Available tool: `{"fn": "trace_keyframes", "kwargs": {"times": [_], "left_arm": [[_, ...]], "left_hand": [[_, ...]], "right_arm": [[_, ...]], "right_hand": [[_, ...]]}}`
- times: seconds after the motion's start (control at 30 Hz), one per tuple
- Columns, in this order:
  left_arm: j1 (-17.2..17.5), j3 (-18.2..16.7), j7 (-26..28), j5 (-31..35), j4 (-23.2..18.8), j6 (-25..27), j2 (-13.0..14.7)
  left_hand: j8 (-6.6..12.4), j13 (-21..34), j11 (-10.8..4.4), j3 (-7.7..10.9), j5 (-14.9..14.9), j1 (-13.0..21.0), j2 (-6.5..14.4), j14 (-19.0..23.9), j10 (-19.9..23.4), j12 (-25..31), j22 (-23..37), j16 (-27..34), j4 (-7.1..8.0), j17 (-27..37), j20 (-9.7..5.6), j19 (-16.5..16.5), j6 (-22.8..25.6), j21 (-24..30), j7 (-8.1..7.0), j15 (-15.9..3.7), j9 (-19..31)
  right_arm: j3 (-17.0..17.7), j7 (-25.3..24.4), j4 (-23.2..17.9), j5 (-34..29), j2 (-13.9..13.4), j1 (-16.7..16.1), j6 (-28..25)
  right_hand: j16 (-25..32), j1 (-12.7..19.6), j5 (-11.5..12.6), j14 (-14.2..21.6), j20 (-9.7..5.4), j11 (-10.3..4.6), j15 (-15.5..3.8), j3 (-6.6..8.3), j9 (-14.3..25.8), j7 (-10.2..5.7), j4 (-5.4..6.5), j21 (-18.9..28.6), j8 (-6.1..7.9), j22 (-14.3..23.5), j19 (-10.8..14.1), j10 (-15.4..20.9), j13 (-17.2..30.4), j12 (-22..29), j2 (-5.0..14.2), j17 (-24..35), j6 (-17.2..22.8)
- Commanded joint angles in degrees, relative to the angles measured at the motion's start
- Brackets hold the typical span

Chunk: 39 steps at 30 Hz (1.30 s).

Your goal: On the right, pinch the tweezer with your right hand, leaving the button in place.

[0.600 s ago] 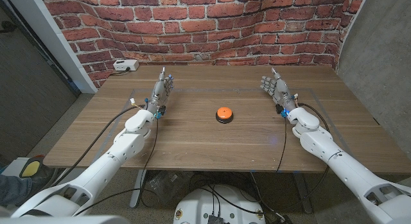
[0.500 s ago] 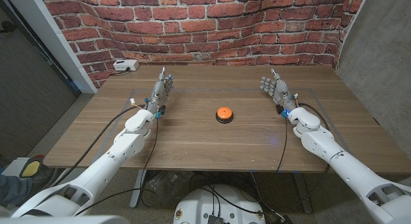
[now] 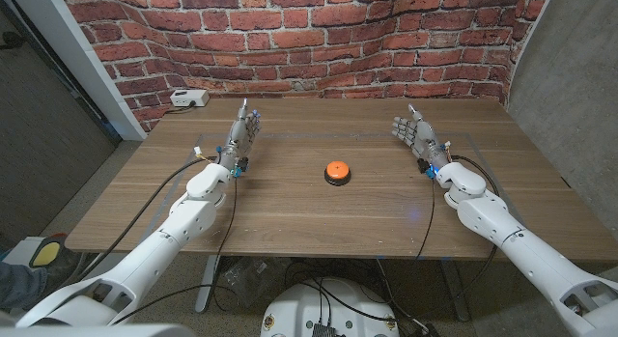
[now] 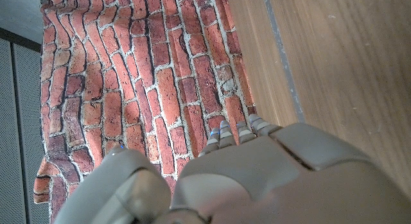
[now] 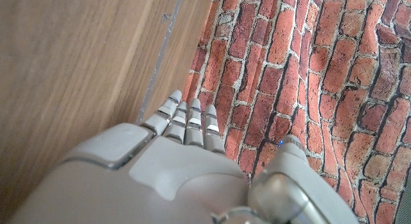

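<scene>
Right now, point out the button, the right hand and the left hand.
button point(image 3: 337, 169), head view, orange top.
right hand point(image 3: 413, 136), head view, middle of the hand.
left hand point(image 3: 242, 137), head view, middle of the hand.

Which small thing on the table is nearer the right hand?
The orange round button at mid-table; the white box sits at the far-left corner.

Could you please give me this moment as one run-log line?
left hand: open, idle | right hand: open, idle | button: mid-table, untouched | tweezer: none visible

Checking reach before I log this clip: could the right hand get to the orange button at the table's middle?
Probably yes: bare wood lies between the right hand and the orange button.
</scene>
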Motion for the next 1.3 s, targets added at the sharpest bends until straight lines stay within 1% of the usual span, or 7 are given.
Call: {"fn": "trace_keyframes", "kwargs": {"times": [0.03, 0.2, 0.37, 0.63, 0.77, 1.13, 1.3], "left_arm": [[1.05, -0.20, 0.36, 1.02, -2.80, 0.99, 2.00], [1.54, -0.54, 0.57, 1.26, -3.41, 0.30, 2.34], [2.01, -0.93, 0.32, 1.85, -3.35, -1.29, 2.81], [2.66, -1.23, 0.76, 2.85, -4.22, -2.43, 3.45], [2.59, -1.09, 0.29, 3.14, -4.43, -2.23, 3.95], [2.45, -1.74, -1.93, 0.36, -4.19, -1.87, 3.72], [3.08, -1.99, -0.58, 0.59, -6.43, -0.63, 4.42]], "left_hand": [[0.67, 0.19, 0.11, -0.12, 0.31, -0.02, 0.66, 0.46, 0.59, 0.31, 0.32, 0.51, 0.16, 0.11, -0.09, 0.08, 0.87, 0.09, 0.28, -0.06, 0.31], [0.79, 0.19, 0.24, -0.12, 0.30, 0.26, 0.95, 1.18, 1.48, 0.53, 0.32, 0.64, 0.04, 0.10, 0.20, 0.76, 1.46, 0.21, 0.30, -0.16, 0.32], [1.62, 0.20, 0.71, -0.17, 0.20, 1.27, 1.65, 4.32, 4.65, 1.24, 0.28, 1.13, -0.42, 0.07, -0.02, 4.28, 4.96, 0.98, 0.58, 0.09, 0.33], [1.88, 0.21, 0.63, -0.16, 0.06, 1.94, 2.03, 6.07, 6.30, 1.51, 0.24, 1.31, -0.72, 0.06, -0.09, 5.58, 6.59, 1.09, 0.63, 0.17, 0.34], [2.05, 0.21, 0.44, -0.15, -0.09, 2.45, 2.31, 7.44, 7.60, 1.71, 0.19, 1.45, -0.93, 0.05, 0.28, 6.90, 7.81, 1.25, 0.55, -0.05, 0.35], [2.17, 0.22, 0.73, -0.16, -0.29, 2.99, 2.56, 8.80, 9.07, 1.92, 0.14, 1.53, -1.16, 0.06, 0.42, 7.90, 9.05, 1.22, 0.99, 0.30, 0.35], [2.27, 0.22, 0.84, -0.16, -0.37, 3.18, 2.67, 9.14, 9.40, 1.90, 0.13, 1.50, -1.23, 0.06, 0.61, 8.11, 9.65, 1.15, 1.09, 0.24, 0.36]], "right_arm": [[1.16, -1.59, -1.96, -0.79, -0.73, -2.09, 2.26], [1.89, -2.54, -3.08, -1.36, -1.53, -3.08, 2.93], [2.47, -3.55, -3.29, -3.28, -2.47, -3.74, 4.72], [3.47, -4.73, -3.68, -4.77, -3.58, -4.30, 5.91], [3.96, -5.26, -3.14, -5.61, -3.85, -4.36, 6.99], [5.41, -8.92, -4.31, -9.10, -6.04, -5.07, 6.62], [6.41, -10.71, -6.37, -10.83, -8.03, -6.08, 5.37]], "right_hand": [[0.31, 0.69, 0.24, 0.96, -0.18, -0.19, -0.10, 0.31, 0.10, -0.28, -0.01, 0.05, 0.37, 0.29, 0.83, 0.95, 0.27, 0.31, -0.09, 0.10, 0.62], [0.36, 0.99, 0.22, 1.56, -0.28, -0.44, -0.41, 0.43, 0.15, -1.03, -0.16, -0.03, 0.81, 0.31, 1.44, 1.82, 0.29, 0.53, 0.12, 0.10, 2.00], [0.41, 1.24, 0.18, 2.23, -0.44, -0.94, -0.82, 0.54, 0.29, -2.35, -0.28, -0.15, 1.54, 0.33, 2.11, 2.43, 0.32, 0.63, 0.33, 0.10, 4.20], [0.40, 1.94, 0.16, 2.87, -0.63, -1.93, -1.19, 0.91, 0.39, -3.13, -0.58, -0.31, 1.21, 0.35, 2.76, 2.13, 0.34, 0.35, 0.84, 0.07, 3.85], [0.32, 2.58, 0.13, 3.12, -0.80, -2.32, -1.36, 1.24, 0.45, -4.43, -0.84, -0.49, 1.68, 0.35, 3.09, 1.95, 0.37, 0.19, 1.22, 0.05, 5.41], [0.28, 3.80, 0.06, 3.64, -0.89, -3.11, -1.77, 1.90, 0.52, -5.18, -1.31, -0.73, 1.99, 0.35, 3.61, 3.11, 0.41, 0.54, 1.99, 0.02, 6.85], [0.35, 4.38, 0.01, 4.06, -0.93, -3.39, -1.94, 2.20, 0.54, -5.32, -1.54, -0.77, 2.03, 0.35, 3.99, 3.59, 0.43, 0.67, 2.28, 0.01, 7.23]]}}
